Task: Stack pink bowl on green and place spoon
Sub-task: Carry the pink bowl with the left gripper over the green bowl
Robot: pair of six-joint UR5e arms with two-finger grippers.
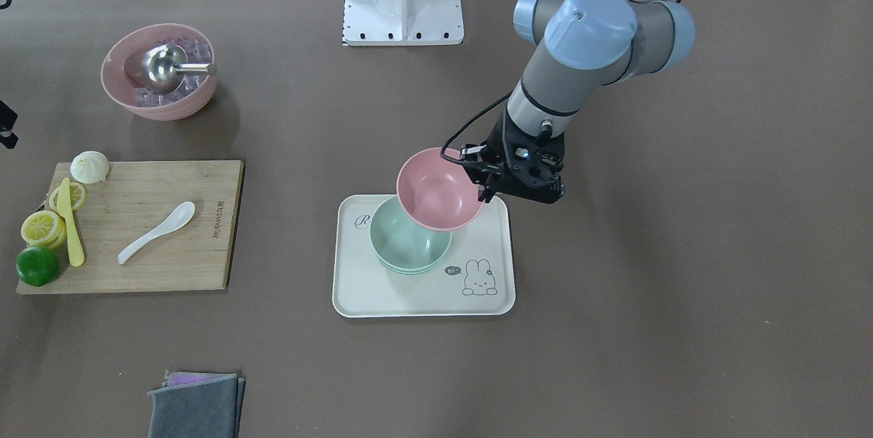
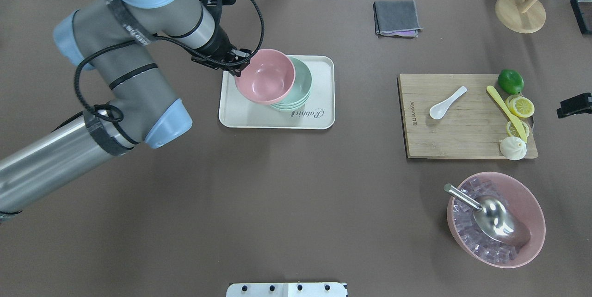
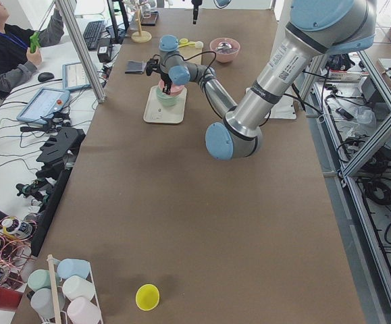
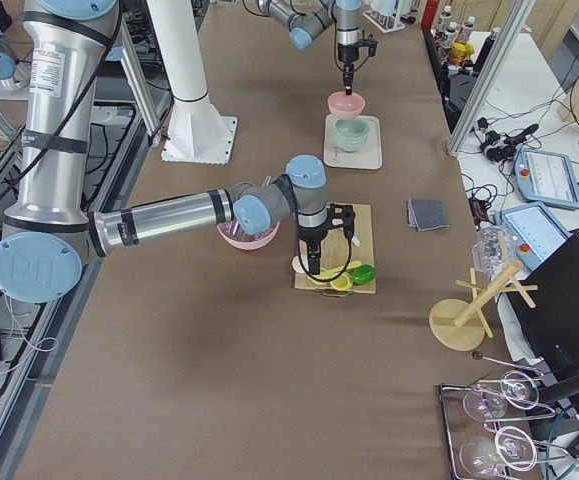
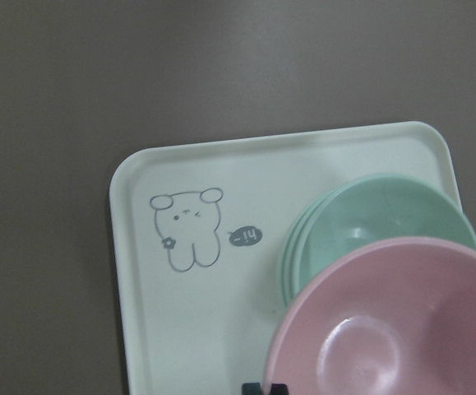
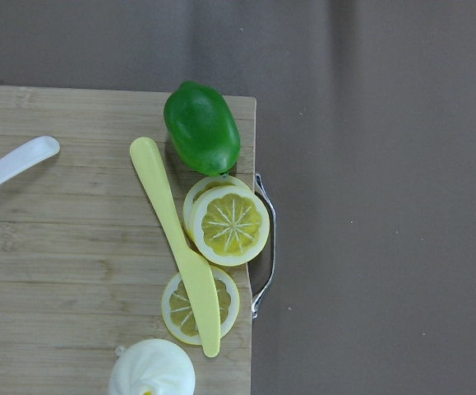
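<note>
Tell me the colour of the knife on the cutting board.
Pale yellow. The knife shows best in the right wrist-mounted view, lying over a lemon slice.

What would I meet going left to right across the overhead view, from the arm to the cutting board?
left pincer, closed on the bowl's rim → pink bowl → green bowl stack → grey cloth → white spoon → yellow knife
</note>
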